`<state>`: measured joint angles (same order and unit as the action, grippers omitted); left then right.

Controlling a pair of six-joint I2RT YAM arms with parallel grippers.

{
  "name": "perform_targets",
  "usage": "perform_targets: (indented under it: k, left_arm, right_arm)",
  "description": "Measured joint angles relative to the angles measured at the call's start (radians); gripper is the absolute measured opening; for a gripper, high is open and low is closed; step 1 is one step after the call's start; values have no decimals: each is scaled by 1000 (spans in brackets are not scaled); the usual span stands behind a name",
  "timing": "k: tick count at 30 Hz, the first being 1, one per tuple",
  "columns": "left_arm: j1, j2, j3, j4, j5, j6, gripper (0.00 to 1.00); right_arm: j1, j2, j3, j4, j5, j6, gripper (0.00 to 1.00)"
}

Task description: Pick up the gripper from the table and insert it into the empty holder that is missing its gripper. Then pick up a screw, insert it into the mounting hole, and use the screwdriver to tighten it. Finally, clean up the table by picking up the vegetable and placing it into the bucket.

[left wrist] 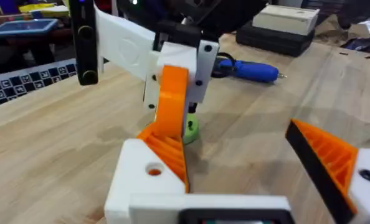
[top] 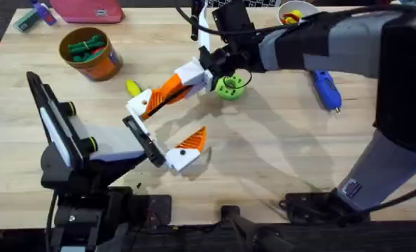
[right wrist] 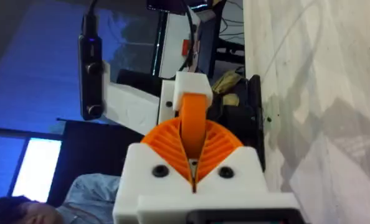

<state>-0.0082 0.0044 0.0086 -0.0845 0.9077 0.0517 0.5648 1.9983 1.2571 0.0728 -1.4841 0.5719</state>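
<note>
- Orange plastic wedge-shaped finger, the gripper (top: 167, 89), sat left of centre in the overhead frame, clamped between the orange ribbed pads of the right gripper (top: 188, 78) and bridging to the left arm's tip.
- Right gripper jaws: closed on the orange wedge, confirmed in the right wrist view, where the wedge (right wrist: 193, 124) ran up between both pads.
- Left gripper (top: 162, 136): jaws stood wide apart, nothing between them. One white block, the holder (top: 139, 105), met the lower end of the wedge; whether the wedge was fully seated could not be told. The other block carried its own orange wedge (top: 190, 142).
- Handling, as judged: the wedge appeared rigid, light, smooth-sided and liable to twist. Best held across its flat sides near the thick end, leaving the mating end free.
- Appearance: bright orange body, ribbed face, a dark edge visible in the overhead view.
- Blue pen-shaped electric screwdriver (top: 326, 89) lay at upper right, well apart.
- Small yellow oval toy vegetable (top: 132, 87) lay just beside the holder; round orange-brown bucket (top: 104, 66) stood at upper left, holding dark green pieces.
</note>
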Motion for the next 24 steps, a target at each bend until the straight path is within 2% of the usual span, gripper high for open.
perform_targets:
  k: [4,8,24]
  left_arm:
    - [2,0,0,1,-7,0,986]
    - [2,0,0,0,-3,-1,985]
    - [1,0,1,-2,14,-15,985]
  right_arm:
    - [3,0,-52,203,2,103,8]
    - [2,-7,-95,330,5,203,8]
    - [3,-45,-154,359,39,320,8]
